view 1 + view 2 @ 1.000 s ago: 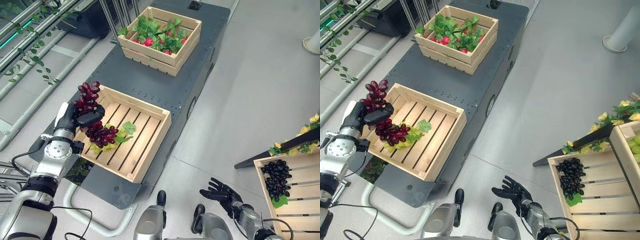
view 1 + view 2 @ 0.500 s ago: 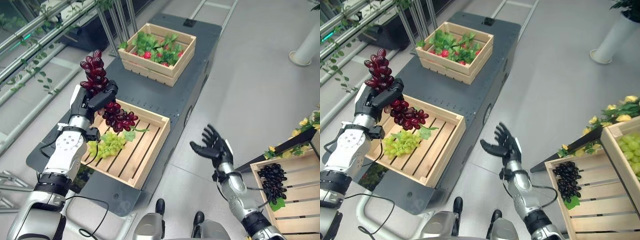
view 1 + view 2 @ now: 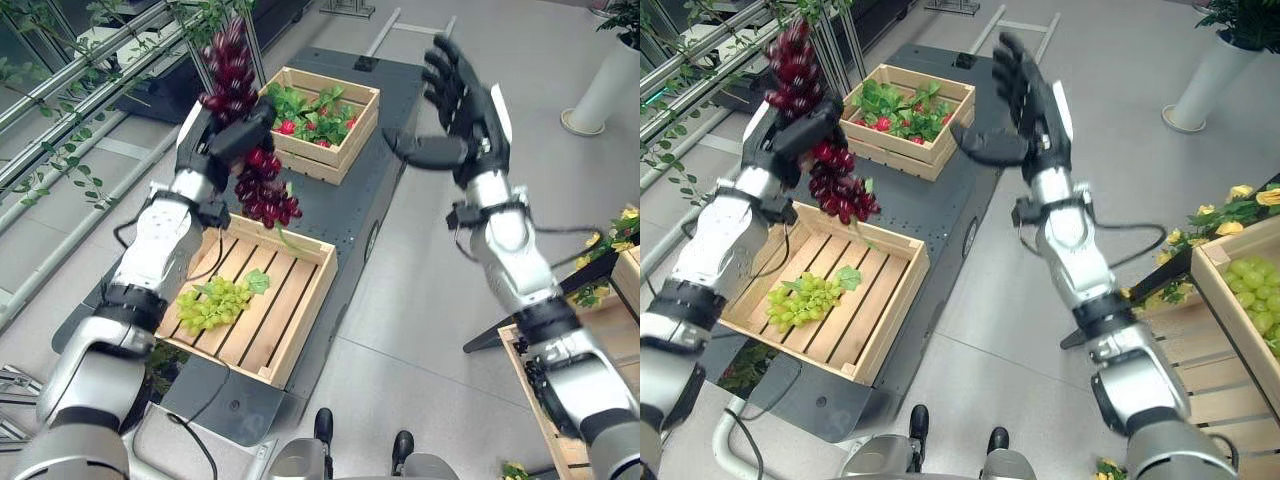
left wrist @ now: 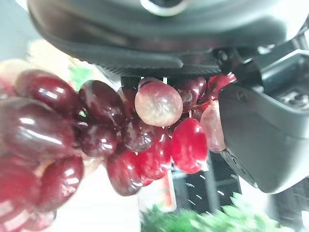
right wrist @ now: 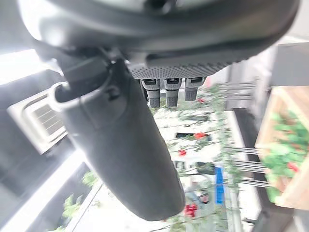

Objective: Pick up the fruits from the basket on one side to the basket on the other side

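Red grapes that hung just over the near crate half a second ago are now lifted high and clear of its rim, the left hand curled round the bunch, so the pick looks done and the carry across begun. Green grapes remain in the crate. The right hand has risen with fingers spread, holding nothing, over open floor between the cart and the crates on the right.

Dark red grapes, glossy, in black left hand. Right hand black, white trim. Near crate pale wood, held yellow-green grapes. Far crate pale wood: green leaves, red fruit. Platform dark grey. Floor light grey.
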